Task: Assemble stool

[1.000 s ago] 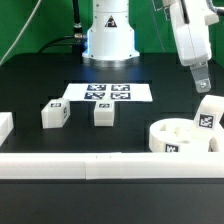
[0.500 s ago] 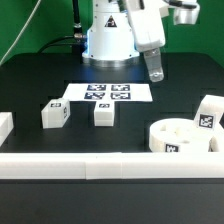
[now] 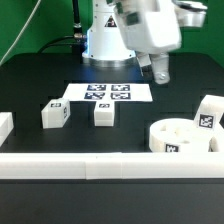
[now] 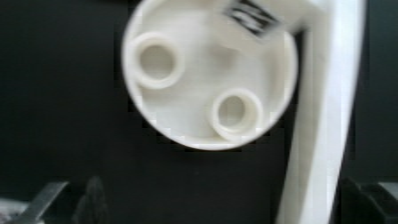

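The round white seat (image 3: pixel 180 138) lies at the exterior view's right, holes up, against the front rail. One blocky leg (image 3: pixel 210 112) stands at its right side. Two more legs (image 3: pixel 54 114) (image 3: pixel 103 113) stand in front of the marker board. My gripper (image 3: pixel 160 72) hangs in the air behind the seat, near the marker board's right end, touching nothing. In the wrist view the seat (image 4: pixel 196 80) shows two round holes, well ahead of my gripper (image 4: pixel 214 205). Its dark fingers (image 4: pixel 54 203) stand wide apart with nothing between them.
The marker board (image 3: pixel 105 92) lies flat in front of the robot base (image 3: pixel 108 35). A long white border rail (image 3: pixel 90 166) runs along the front, and it also shows in the wrist view (image 4: pixel 320 120). A white rail end (image 3: pixel 4 126) sits at the left edge.
The arm has swung from the exterior view's far right toward the middle, and the wrist has turned. The gripper stays empty. No parts have moved.
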You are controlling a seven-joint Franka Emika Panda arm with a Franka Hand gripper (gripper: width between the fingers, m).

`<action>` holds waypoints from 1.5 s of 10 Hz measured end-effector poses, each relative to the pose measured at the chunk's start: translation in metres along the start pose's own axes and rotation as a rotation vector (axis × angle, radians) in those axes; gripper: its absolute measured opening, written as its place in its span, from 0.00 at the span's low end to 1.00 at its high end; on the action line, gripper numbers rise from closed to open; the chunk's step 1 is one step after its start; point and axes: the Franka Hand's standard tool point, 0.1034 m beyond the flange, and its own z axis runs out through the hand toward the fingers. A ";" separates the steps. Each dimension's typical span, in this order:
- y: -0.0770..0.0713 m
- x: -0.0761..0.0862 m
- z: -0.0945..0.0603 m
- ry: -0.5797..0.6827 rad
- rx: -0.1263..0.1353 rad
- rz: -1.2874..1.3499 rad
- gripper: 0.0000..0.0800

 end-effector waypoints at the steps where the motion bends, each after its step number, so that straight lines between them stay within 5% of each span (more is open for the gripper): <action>1: -0.003 -0.001 0.000 -0.002 -0.025 -0.132 0.81; 3: 0.000 -0.001 0.003 -0.003 -0.066 -0.403 0.81; 7: 0.000 0.001 0.002 -0.011 -0.064 -0.715 0.81; 9: 0.004 0.010 0.004 0.019 -0.119 -0.968 0.81; 11: 0.011 0.027 0.009 0.054 -0.125 -1.100 0.81; 15: 0.011 0.028 0.010 0.043 -0.132 -1.296 0.81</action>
